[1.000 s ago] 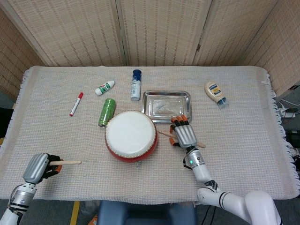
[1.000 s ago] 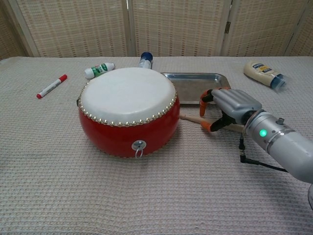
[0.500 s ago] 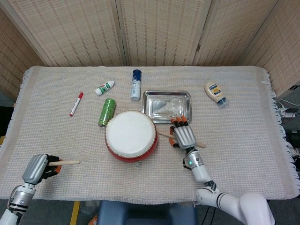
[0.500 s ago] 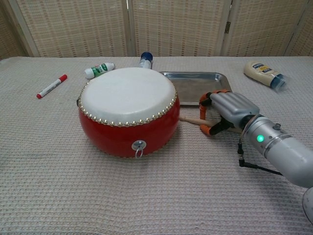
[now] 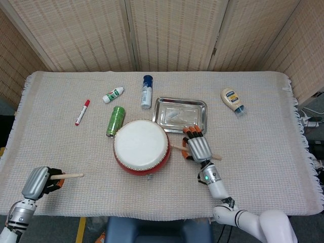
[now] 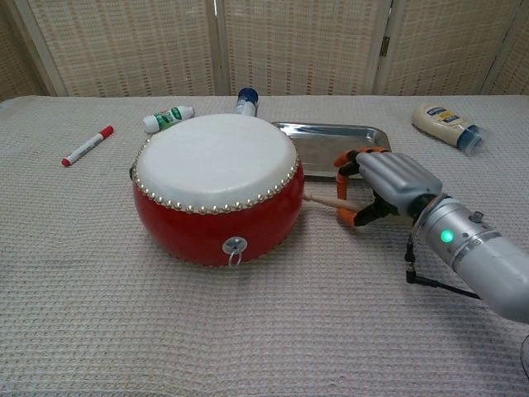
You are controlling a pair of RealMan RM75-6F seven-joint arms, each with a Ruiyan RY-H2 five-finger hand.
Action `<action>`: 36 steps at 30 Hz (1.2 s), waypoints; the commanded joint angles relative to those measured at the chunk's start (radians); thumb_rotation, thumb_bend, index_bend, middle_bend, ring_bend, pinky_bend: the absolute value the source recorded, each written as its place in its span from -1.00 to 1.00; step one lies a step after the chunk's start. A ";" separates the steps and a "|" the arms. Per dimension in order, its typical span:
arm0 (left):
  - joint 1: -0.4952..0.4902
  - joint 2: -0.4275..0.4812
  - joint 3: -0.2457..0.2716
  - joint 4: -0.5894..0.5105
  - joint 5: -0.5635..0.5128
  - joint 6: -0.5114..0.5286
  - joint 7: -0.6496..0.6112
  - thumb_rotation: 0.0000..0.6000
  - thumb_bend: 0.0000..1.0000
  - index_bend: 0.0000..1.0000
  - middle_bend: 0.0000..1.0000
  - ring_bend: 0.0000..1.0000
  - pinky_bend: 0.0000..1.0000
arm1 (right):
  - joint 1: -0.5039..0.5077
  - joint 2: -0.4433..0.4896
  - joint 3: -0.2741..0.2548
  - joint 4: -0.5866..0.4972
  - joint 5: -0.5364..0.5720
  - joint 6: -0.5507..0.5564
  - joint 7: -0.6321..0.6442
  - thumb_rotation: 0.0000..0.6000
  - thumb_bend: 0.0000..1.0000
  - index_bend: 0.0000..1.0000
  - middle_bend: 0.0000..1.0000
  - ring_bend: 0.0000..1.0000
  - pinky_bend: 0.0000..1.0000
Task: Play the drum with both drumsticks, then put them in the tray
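1. Red-shelled drum [image 5: 141, 147] with white skin, upright at mid-table, just in front of the steel tray [image 5: 180, 112].
2. Wooden drumstick [image 5: 215, 156] lying flat on the cloth right of the drum, long axis left to right, one end pointing at the drum shell (the other poking out past the hand).
3. Right hand [image 6: 382, 187] curled over that stick, fingers still half open around it.
4. Second drumstick [image 5: 71, 175] gripped in the left hand [image 5: 37, 182] at the near left table edge, roughly level, free end pointing right toward the drum.
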 commanded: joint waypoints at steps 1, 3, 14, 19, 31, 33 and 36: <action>0.005 0.004 -0.001 -0.001 -0.003 0.005 -0.005 1.00 0.20 1.00 1.00 1.00 1.00 | -0.034 0.063 0.003 -0.091 -0.035 0.059 0.138 0.99 -0.40 0.35 -0.70 -1.00 -1.00; 0.008 0.007 -0.001 -0.002 -0.004 0.010 -0.007 1.00 0.19 1.00 1.00 1.00 1.00 | -0.054 0.109 0.005 -0.151 -0.049 0.079 0.240 1.00 -0.41 0.36 -0.70 -1.00 -1.00; 0.018 0.022 -0.005 -0.034 -0.003 0.028 0.006 1.00 0.18 1.00 1.00 1.00 1.00 | -0.166 0.401 0.030 -0.427 -0.039 -0.003 0.970 1.00 -0.41 0.39 -0.53 -0.91 -0.89; 0.014 0.030 -0.008 -0.057 -0.001 0.026 0.026 1.00 0.18 1.00 1.00 1.00 1.00 | -0.182 0.442 0.009 -0.402 -0.100 -0.043 1.388 1.00 -0.41 0.40 -0.46 -0.79 -0.72; 0.012 0.044 -0.011 -0.089 -0.003 0.022 0.051 1.00 0.16 1.00 1.00 1.00 1.00 | -0.154 0.384 -0.098 -0.156 -0.248 -0.038 2.015 1.00 -0.41 0.30 -0.41 -0.61 -0.56; 0.012 0.044 -0.012 -0.089 -0.003 0.022 0.053 1.00 0.14 1.00 1.00 1.00 1.00 | -0.144 0.376 -0.116 -0.125 -0.265 -0.043 2.070 1.00 -0.41 0.29 -0.41 -0.60 -0.56; 0.011 0.046 -0.013 -0.090 -0.002 0.022 0.054 1.00 0.14 1.00 1.00 1.00 1.00 | -0.140 0.361 -0.129 -0.088 -0.278 -0.017 2.173 1.00 -0.41 0.25 -0.41 -0.58 -0.55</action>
